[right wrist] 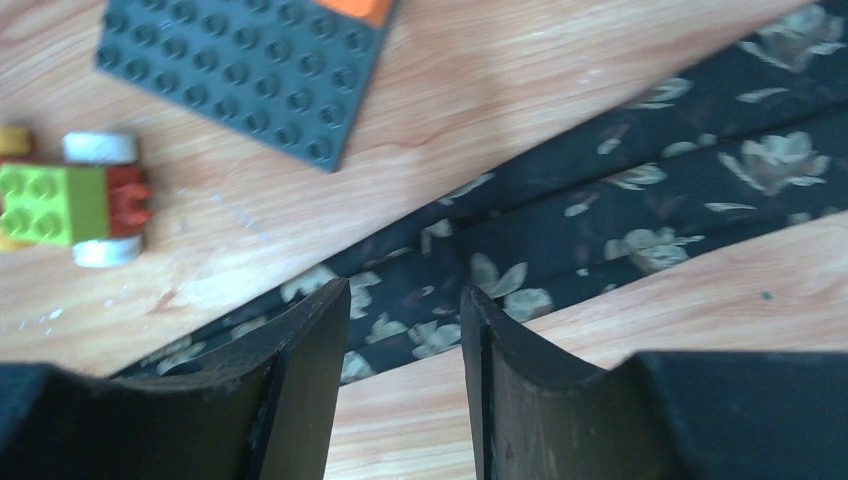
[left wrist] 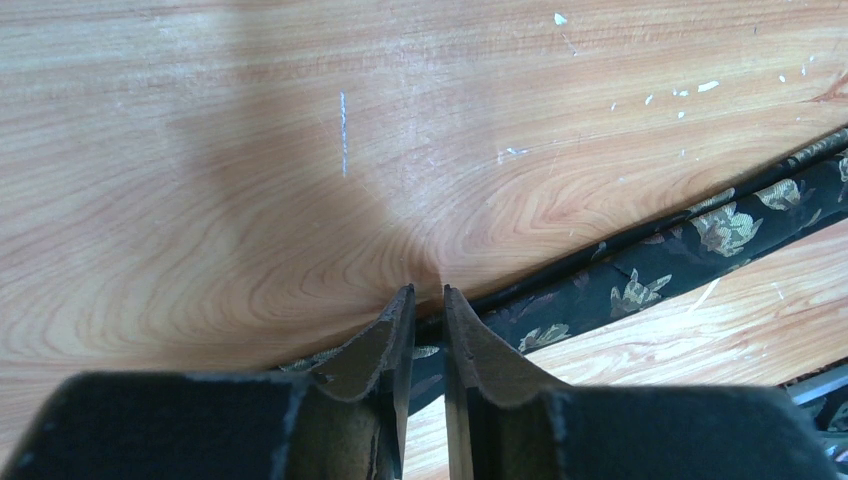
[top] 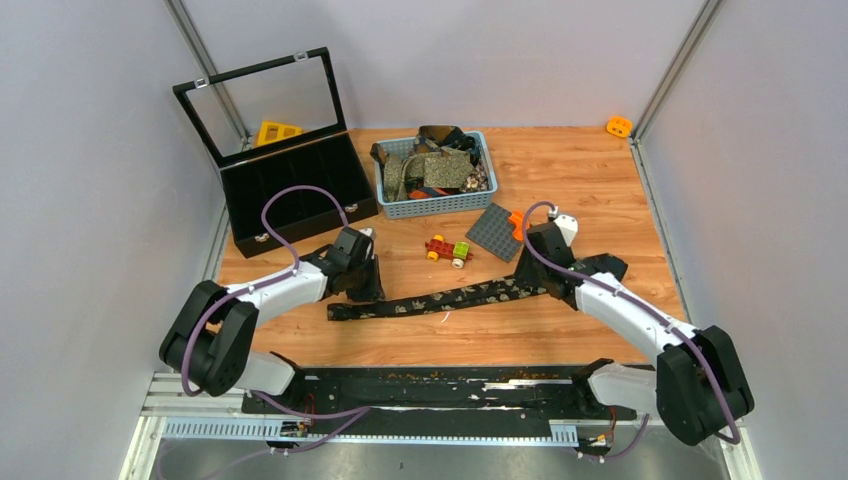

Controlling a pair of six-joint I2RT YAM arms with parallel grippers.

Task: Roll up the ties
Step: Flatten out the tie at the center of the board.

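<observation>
Black floral tie [top: 450, 297] lies flat, stretched diag. across the counter [top: 590, 180], narrow end by the L arm, wide end by the R; other ties [top: 440, 165] are piled in the blue basket [top: 436, 208] at the back. L claw [left wrist: 424, 293] is down at the narrow end, jaws nearly together w/ a slim gap, fabric running under the tips, can't tell if it's pinched. R claw [right wrist: 405, 290] is over the wider part, jaws apart, gripping nothing, tie flat beneath; grey stud plate [right wrist: 240, 70] and toy car [right wrist: 70, 200] just beyond.
</observation>
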